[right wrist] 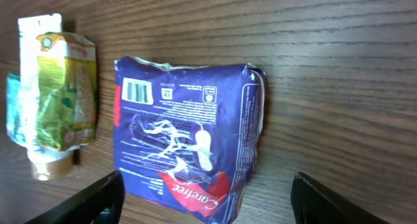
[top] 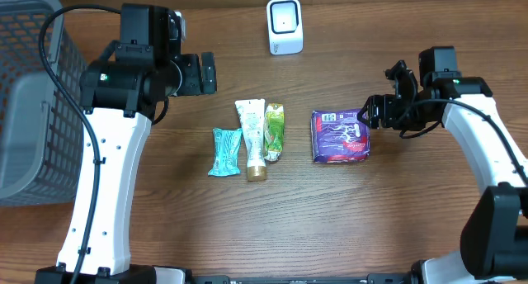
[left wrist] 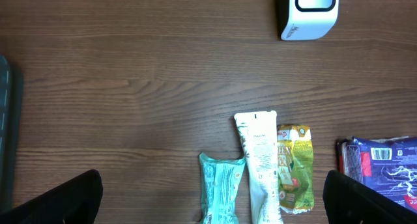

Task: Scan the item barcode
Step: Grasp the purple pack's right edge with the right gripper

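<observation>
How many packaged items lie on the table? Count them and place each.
4. A teal packet, a white tube and a green pouch lie side by side at the centre; a purple pack lies to their right. None seems hidden.

"Carefree" in white on the purple pack (right wrist: 189, 139)

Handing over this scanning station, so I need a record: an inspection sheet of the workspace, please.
Surface: wooden table.
Job's things: white scanner at the far edge; blue pack flat, barcode up.
Clutter: teal packet, white tube, green pouch side by side.
Grippers: left gripper open, empty; right gripper open beside the pack.
Cables: black cables along both arms.
Surroundings: grey basket beside the left arm.
</observation>
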`<action>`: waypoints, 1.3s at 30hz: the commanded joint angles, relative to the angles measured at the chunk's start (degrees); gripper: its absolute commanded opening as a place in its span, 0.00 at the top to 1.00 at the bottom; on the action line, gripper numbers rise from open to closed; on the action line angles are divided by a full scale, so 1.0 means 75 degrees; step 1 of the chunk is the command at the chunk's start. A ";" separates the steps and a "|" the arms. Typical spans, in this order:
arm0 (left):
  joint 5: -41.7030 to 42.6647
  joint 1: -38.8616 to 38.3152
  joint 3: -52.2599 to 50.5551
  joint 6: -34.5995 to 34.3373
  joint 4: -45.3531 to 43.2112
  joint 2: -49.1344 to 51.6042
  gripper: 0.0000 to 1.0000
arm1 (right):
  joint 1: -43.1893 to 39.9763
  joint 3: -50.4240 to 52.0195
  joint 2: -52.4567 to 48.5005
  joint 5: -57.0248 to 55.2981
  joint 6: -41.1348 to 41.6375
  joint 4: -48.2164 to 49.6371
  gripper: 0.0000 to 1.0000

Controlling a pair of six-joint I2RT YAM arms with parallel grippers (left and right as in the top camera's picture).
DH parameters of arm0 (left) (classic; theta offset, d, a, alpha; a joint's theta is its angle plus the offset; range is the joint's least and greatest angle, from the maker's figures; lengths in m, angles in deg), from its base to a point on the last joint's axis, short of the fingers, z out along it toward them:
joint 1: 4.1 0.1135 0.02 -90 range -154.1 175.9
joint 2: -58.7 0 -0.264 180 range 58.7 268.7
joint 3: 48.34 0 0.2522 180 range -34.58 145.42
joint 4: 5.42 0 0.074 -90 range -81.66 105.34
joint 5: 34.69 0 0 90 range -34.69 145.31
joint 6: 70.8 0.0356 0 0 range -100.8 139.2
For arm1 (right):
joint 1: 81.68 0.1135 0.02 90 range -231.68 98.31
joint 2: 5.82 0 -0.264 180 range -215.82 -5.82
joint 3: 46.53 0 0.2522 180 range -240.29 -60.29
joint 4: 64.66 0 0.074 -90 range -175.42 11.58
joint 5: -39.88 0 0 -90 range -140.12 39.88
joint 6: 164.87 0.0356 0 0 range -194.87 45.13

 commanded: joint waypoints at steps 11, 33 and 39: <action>-0.0076 0.0023 -0.0029 0.0169 -0.0006 0.0012 0.00 | -0.0061 -0.0087 -0.0793 0.0833 -0.0600 0.0236 0.13; -0.0076 0.0026 -0.0029 0.0169 -0.0006 0.0012 0.00 | -0.0653 -0.0041 -0.1947 0.2194 -0.1483 0.0227 0.13; -0.0076 0.0023 -0.0029 0.0169 -0.0006 0.0012 0.00 | -0.0653 -0.0023 -0.1950 0.2194 -0.1684 0.0108 0.13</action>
